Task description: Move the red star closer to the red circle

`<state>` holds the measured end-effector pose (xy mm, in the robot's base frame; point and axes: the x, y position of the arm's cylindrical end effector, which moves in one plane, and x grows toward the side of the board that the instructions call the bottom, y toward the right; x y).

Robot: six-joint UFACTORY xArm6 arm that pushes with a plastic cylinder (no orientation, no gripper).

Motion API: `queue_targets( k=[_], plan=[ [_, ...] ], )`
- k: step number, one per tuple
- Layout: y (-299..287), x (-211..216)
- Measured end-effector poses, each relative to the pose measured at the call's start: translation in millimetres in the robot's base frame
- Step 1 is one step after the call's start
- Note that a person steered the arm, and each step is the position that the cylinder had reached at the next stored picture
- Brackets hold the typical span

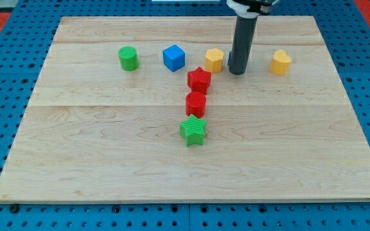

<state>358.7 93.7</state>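
Note:
The red star [199,79] lies near the middle of the wooden board [108,160]. The red circle [196,104] sits just below it, nearly touching. My tip [237,71] is on the board to the right of the red star and slightly above it, next to the right side of a yellow block [214,60].
A green star [193,131] lies just below the red circle. A blue cube [173,58] sits up and left of the red star. A green cylinder [128,58] is at the upper left. Another yellow block [280,62] is at the upper right.

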Motion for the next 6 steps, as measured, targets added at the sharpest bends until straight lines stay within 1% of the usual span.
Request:
queue_targets(
  k=[1, 2, 3, 4, 5, 6],
  plan=[
    [-21, 11],
    [-67, 5],
    [-108, 18],
    [-129, 32],
    [-140, 24],
    [-151, -16]
  ],
)
